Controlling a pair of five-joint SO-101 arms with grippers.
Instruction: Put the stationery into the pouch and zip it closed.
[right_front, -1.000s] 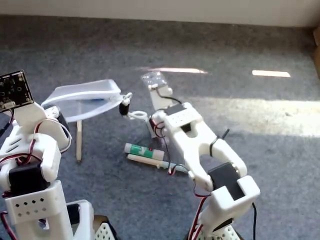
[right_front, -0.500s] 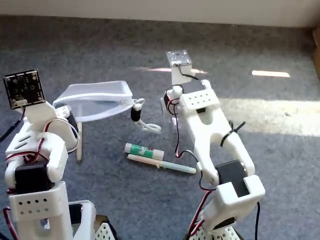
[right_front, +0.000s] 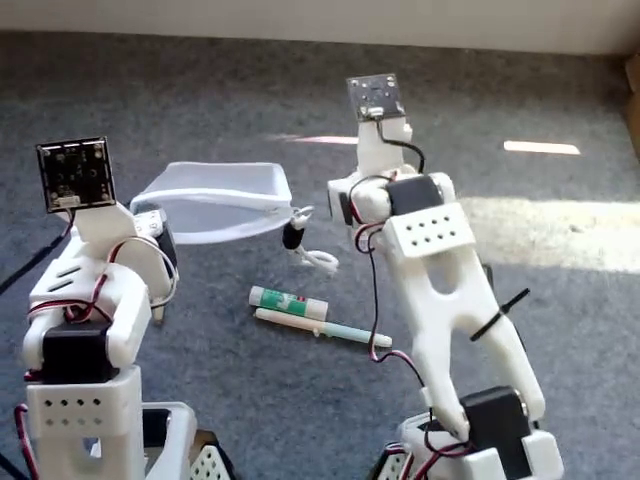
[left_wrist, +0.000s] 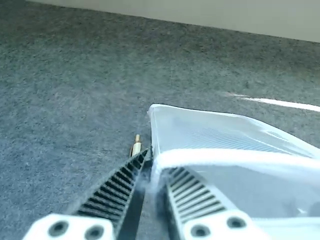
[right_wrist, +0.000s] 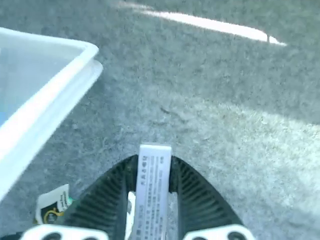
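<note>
My left gripper (left_wrist: 152, 162) is shut on the rim of the translucent white pouch (right_front: 215, 200), holding it off the carpet with its mouth facing sideways. Something blue lies inside the pouch (right_wrist: 35, 95). A black zip pull (right_front: 293, 236) with a white cord (right_front: 320, 260) hangs from the pouch's right end. Just right of that end, my right gripper (right_wrist: 154, 167) is shut on a small white printed strip (right_wrist: 152, 190). On the carpet below lie a green-and-white glue stick (right_front: 288, 302) and a pale pen (right_front: 322, 328).
Grey carpet (right_front: 500, 120) covers the whole floor, with sunlit patches to the right. The left arm's base (right_front: 80, 420) and the right arm's base (right_front: 480, 440) stand at the near edge. A pale wall (right_front: 320, 15) runs along the back.
The right arm has risen from the carpet near the cord and now stands taller. The left arm has carried the pouch to the right, and the zip pull and cord have moved with it.
</note>
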